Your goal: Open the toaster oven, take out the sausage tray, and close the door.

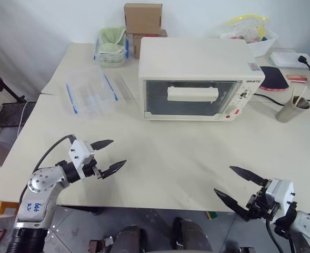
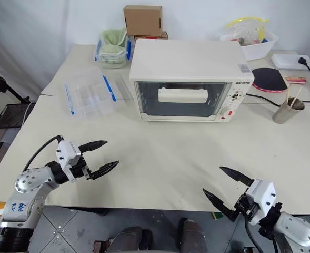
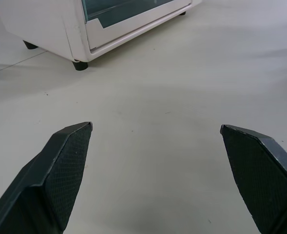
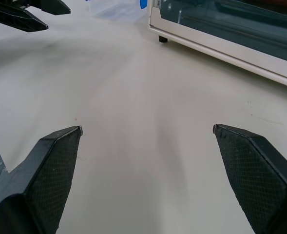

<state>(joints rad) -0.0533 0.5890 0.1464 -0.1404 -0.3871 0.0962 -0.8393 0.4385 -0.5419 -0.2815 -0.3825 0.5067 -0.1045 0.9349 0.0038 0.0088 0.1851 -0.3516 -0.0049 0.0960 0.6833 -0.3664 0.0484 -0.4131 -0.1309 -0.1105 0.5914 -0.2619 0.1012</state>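
Note:
The cream-white toaster oven stands at the back middle of the table, its glass door closed, with the cream bar handle across it. The sausage tray is hidden; the glass gives no clear sight of the inside. My left gripper hovers open over the table's front left, well short of the oven, with nothing between its fingers. At the front right edge my right gripper is open and empty too. The oven's lower corner appears in the left wrist view, its door's lower edge in the right wrist view.
A clear plastic box with blue clips lies left of the oven. Behind it stand a lidded container and cardboard boxes. To the right are a metal cup with sticks, a black paddle, a cable and a white bin.

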